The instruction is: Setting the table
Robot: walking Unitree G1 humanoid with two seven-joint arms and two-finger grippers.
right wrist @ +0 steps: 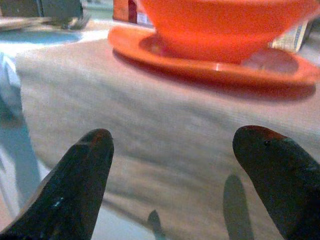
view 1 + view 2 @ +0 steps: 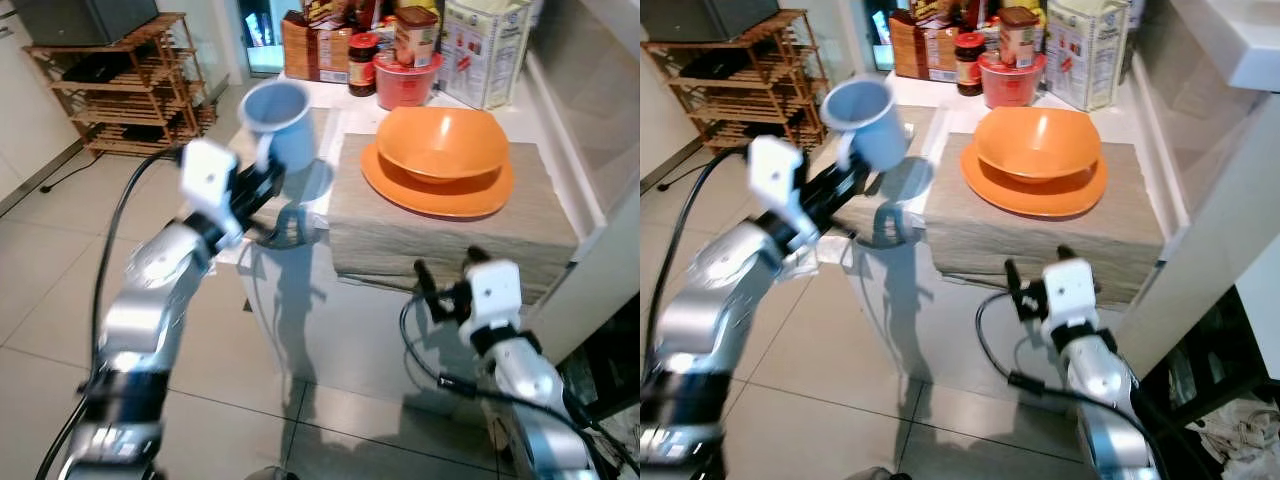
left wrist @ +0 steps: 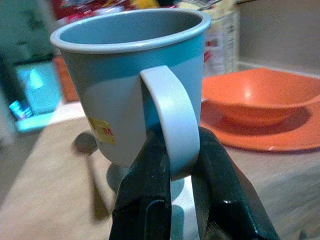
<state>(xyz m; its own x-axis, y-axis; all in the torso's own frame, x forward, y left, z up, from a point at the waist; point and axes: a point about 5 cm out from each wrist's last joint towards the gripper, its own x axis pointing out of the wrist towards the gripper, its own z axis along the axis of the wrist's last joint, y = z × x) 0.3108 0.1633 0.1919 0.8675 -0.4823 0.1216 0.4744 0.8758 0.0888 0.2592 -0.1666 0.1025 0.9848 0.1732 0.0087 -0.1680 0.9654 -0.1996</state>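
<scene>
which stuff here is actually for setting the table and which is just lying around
For the job:
- blue mug, held by its handle in the left tool
- orange bowl on the orange plate
- grey placemat under them
- right tool, open, at the placemat's near edge

Just lying about:
- jars and boxes at the back of the table
- wooden rack on the floor

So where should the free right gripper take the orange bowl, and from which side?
At the near rim, from the table's front edge. The bowl sits upright on the plate, its wall flaring to a thin lip; the open right gripper already faces that side.
</scene>
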